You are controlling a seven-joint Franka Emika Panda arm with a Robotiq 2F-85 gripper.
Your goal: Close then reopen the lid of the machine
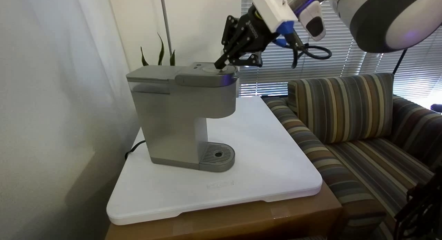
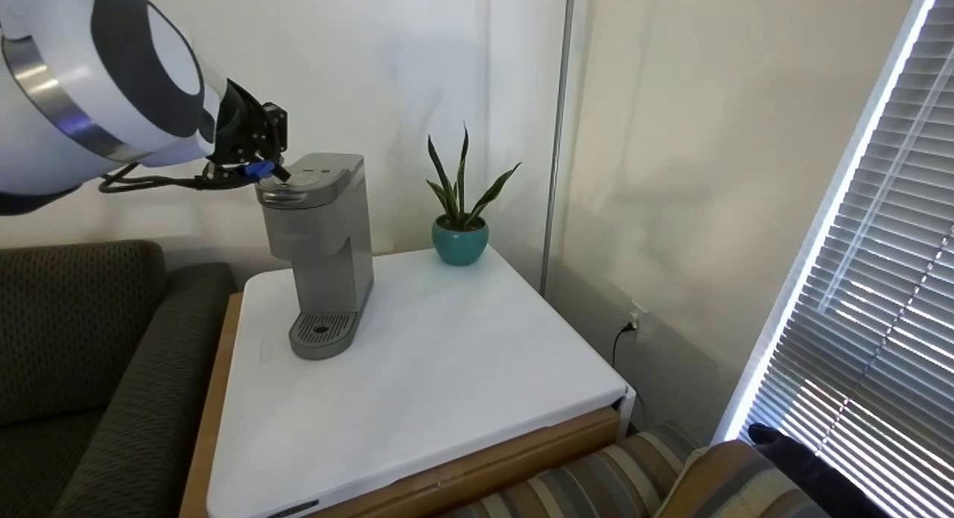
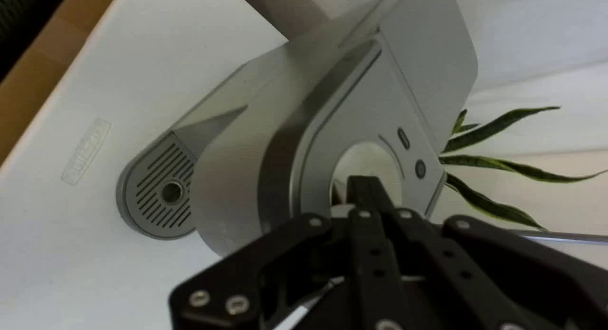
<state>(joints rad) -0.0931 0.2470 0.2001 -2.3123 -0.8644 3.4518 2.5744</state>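
You can make out "Robotiq" on the black housing (image 1: 255, 28) of the fingers (image 1: 221, 61); lettering (image 1: 220, 184) on your table (image 1: 272, 164) and on the machine (image 2: 320, 235) is too faint to read.

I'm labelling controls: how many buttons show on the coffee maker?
2, on top of the coffee maker: one oblong button, one round button beside it. Others may be hidden.

In an exterior view, a wide lane here: worktop (image 2: 462, 369) lies open right of the machine (image 2: 320, 238), plenty to pass through. Far side it tightens, potted plant (image 2: 460, 244) in the way, grey pole (image 2: 559, 130) to its right. There's a gap too between overhanging head (image 2: 302, 231) and drip base (image 2: 324, 343)! But left, arm (image 2: 134, 78) and jaws crowd the lid (image 2: 320, 181).
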